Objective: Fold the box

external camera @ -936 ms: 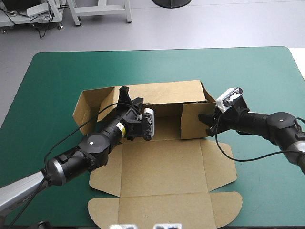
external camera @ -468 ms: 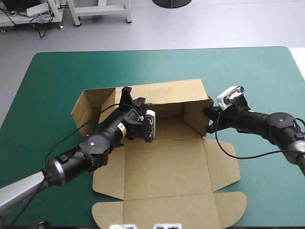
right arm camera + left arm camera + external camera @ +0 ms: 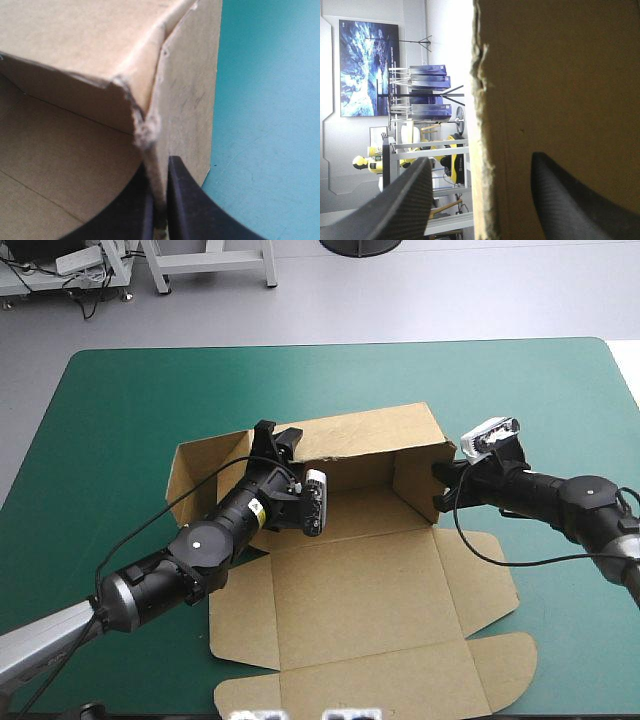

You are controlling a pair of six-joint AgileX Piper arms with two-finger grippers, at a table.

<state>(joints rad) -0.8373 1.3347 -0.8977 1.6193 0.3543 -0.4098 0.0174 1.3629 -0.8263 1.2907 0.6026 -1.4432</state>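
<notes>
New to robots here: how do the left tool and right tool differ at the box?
The left tool stands open, fingers apart astride the box's back wall; the right tool is pinched shut on its right side wall. The left tool reaches in over the board; the right tool comes from outside. Both are at raised walls.
</notes>
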